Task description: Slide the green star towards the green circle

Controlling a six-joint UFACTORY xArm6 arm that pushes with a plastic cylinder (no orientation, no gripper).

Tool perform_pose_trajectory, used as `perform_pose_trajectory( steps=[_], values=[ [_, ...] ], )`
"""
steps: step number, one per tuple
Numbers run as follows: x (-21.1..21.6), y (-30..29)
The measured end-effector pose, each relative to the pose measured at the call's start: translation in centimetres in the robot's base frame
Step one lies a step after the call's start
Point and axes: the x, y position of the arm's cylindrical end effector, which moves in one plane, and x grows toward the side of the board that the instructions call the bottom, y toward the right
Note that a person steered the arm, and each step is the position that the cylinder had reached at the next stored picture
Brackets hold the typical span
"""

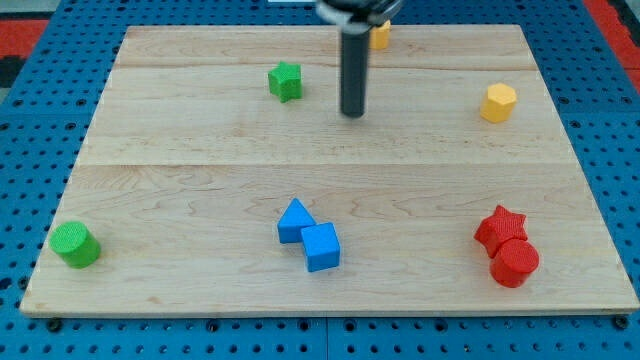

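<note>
My tip point(352, 113), a bare rod with no jaws to open or close, sits just right of the green star point(285, 81) at the table's point(200, 170) far side, green circle point(75, 245) near-left, so push runs down-left.

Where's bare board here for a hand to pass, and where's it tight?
Free: the wide middle band between my tip and the blue blocks; also the view's left, between green star and green circle. Tight: the touching red pair, the touching blue pair, and around the rod by the yellow block at top.
</note>
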Motion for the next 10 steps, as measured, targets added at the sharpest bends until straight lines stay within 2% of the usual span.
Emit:
perform_pose_trajectory(
  steps=[1, 3, 4, 5, 6, 7, 8, 9, 10],
  values=[
    [-5.6, 2.2],
    [-6.3, -10.8],
    [-4.2, -12.9],
    [-5.7, -9.9],
    [-3.5, -8.2],
    [2.6, -13.8],
    [9.4, -15.9],
    [13.0, -17.7],
    [13.2, -13.6]
  ],
)
